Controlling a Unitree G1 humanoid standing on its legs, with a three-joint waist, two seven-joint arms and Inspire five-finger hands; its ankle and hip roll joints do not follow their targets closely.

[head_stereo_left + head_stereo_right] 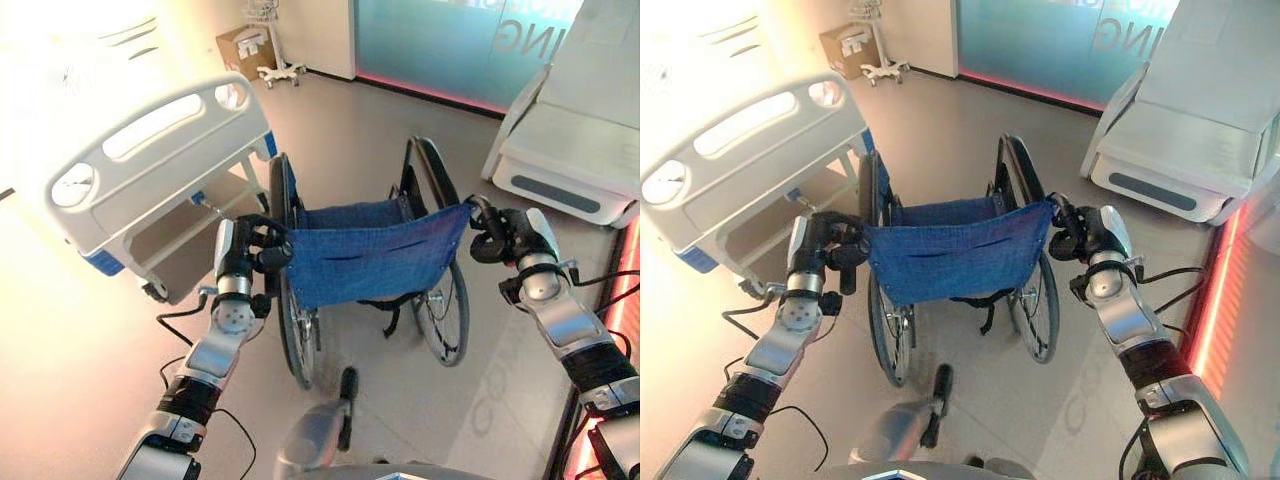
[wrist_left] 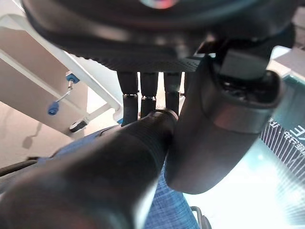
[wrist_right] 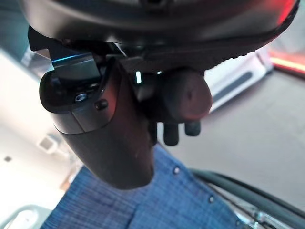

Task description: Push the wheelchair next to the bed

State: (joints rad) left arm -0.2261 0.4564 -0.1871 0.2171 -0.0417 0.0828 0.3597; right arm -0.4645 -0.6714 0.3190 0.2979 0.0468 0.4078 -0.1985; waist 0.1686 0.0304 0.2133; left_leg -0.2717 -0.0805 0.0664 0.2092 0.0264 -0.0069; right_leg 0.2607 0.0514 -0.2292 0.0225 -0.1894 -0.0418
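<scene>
A wheelchair (image 1: 372, 250) with a blue fabric back stands on the floor straight ahead, its back towards me. My left hand (image 1: 262, 246) is shut on its left push handle (image 2: 109, 162), fingers and thumb curled round the black grip. On the other side my right hand (image 1: 497, 234) is shut on the right push handle (image 3: 187, 101). The white hospital bed (image 1: 150, 160) lies to the left, its footboard close beside the wheelchair's left wheel (image 1: 283, 200).
A second white bed (image 1: 575, 140) stands at the back right. A cardboard box (image 1: 240, 48) and a wheeled stand (image 1: 275, 68) sit by the far wall. Open floor stretches ahead of the wheelchair. A red light strip (image 1: 1210, 330) runs along the right.
</scene>
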